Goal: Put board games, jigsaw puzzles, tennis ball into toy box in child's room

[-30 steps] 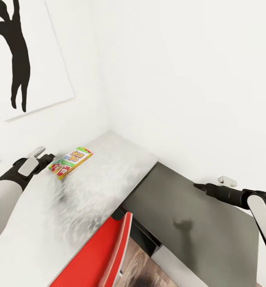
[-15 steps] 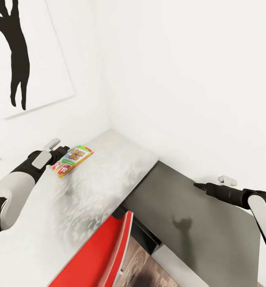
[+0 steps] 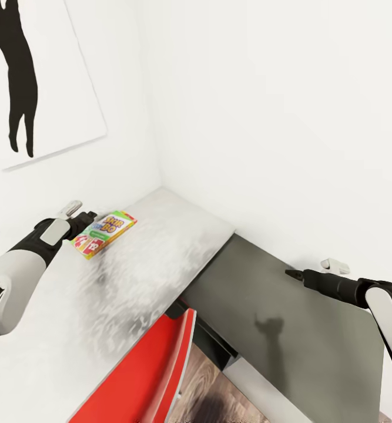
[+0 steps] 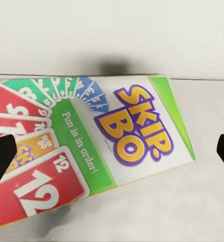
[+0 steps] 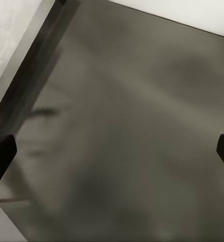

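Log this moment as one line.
left gripper: open, at Skip-Bo box | box: flat on table | right gripper: idle over dark surface

A colourful flat Skip-Bo board game box [image 3: 104, 233] lies on the pale grey-white table [image 3: 143, 276], near its back corner. The left gripper [image 3: 85, 222] is beside it. A red panel [image 3: 146, 376] stands before the table, a dark grey surface [image 3: 290, 335] to its right.

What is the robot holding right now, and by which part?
Nothing yet. The left gripper is open at the card game box's near end; the right gripper hangs over the dark panel.
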